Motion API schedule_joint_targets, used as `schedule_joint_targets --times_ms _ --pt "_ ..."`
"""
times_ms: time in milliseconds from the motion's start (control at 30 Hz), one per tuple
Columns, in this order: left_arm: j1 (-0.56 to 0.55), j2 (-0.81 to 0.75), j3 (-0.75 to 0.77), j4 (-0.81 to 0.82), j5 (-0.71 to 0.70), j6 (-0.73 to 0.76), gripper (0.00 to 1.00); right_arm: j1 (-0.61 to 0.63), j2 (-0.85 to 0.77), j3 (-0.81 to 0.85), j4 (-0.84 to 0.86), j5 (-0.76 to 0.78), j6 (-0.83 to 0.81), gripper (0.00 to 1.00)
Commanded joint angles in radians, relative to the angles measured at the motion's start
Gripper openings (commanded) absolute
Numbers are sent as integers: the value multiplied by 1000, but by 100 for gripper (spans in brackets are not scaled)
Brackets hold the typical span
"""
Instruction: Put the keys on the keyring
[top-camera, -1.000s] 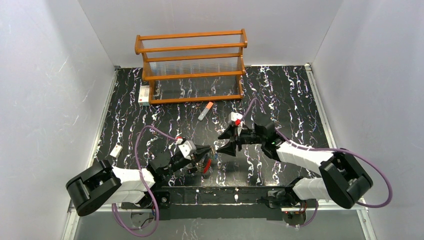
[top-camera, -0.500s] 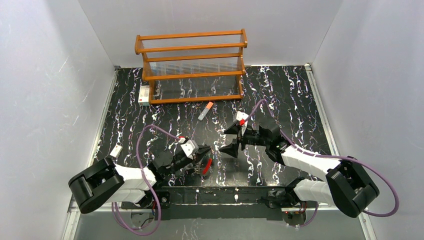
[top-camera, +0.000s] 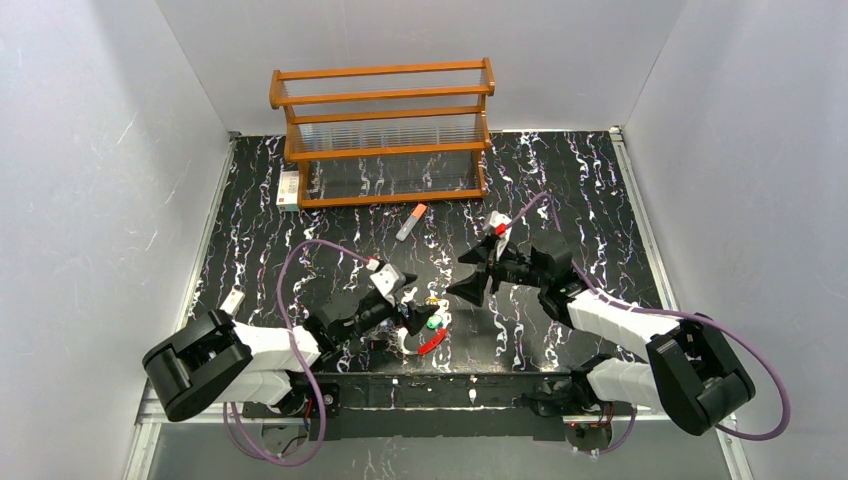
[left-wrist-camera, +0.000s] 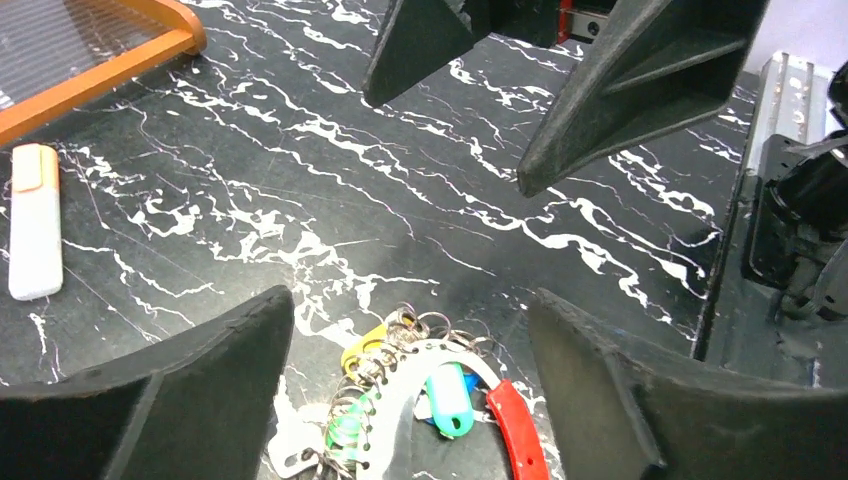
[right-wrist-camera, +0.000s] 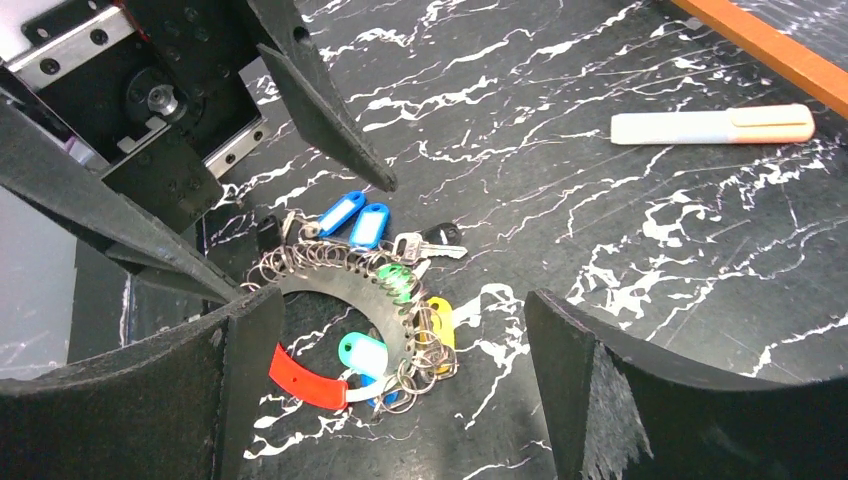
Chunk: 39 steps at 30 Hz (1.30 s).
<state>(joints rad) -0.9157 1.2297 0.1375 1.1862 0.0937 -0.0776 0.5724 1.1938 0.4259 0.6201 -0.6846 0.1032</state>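
on the table (top-camera: 560, 180), left gripper (left-wrist-camera: 410, 300) has seemingly released the keyring (right-wrist-camera: 300, 380); right gripper (top-camera: 458, 275) gapes.

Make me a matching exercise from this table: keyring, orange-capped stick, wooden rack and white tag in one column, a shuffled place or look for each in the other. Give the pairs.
Things
1. keyring
2. orange-capped stick
3. wooden rack
4. white tag

Place or look
a. orange-brown, standing at the back of the table
b. whitish loop with a red section, near the front edge
c. alone by the left edge
d. lying flat just in front of the rack

Pairs: 1-b, 2-d, 3-a, 4-c
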Motion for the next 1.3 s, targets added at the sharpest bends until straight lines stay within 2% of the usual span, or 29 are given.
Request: schedule_joint_targets --times_ms 0,67,200,367,500,667,767,867,967,1100,1167,1267 --pt "30 28 59 -70 -32 -131 97 -49 -3 -26 87 -29 81 99" --pt "50 30 74 -115 -77 -207 98 -78 -7 -31 100 -26 119 99" --pt "120 20 83 -154 -47 -276 98 -129 -24 -36 96 -19 163 99" --pt "299 -31 63 -184 49 -390 98 -180 -63 -41 10 18 163 99" --pt "420 -133 55 -266 62 -384 98 -226 -115 -53 -48 70 150 99" --pt "513 -276 75 -478 -63 -307 98 -268 -201 -47 -174 205 63 99" --pt "518 -345 115 -616 -200 -208 98 -283 -269 -50 -246 374 -14 99" --pt "518 -371 141 -690 -346 -134 98 -286 -318 -68 -269 588 -62 99" --pt "518 -339 146 -690 -467 -49 98 -286 -329 -125 -192 742 -101 99" --pt "518 -243 139 -623 -601 58 98 -289 -211 -182 -20 851 -128 99" --pt "518 -167 126 -552 -680 73 98 -293 -122 -186 48 885 -137 99" --pt "521 -42 73 -347 -759 100 98 -310 0 -194 171 903 -145 99"
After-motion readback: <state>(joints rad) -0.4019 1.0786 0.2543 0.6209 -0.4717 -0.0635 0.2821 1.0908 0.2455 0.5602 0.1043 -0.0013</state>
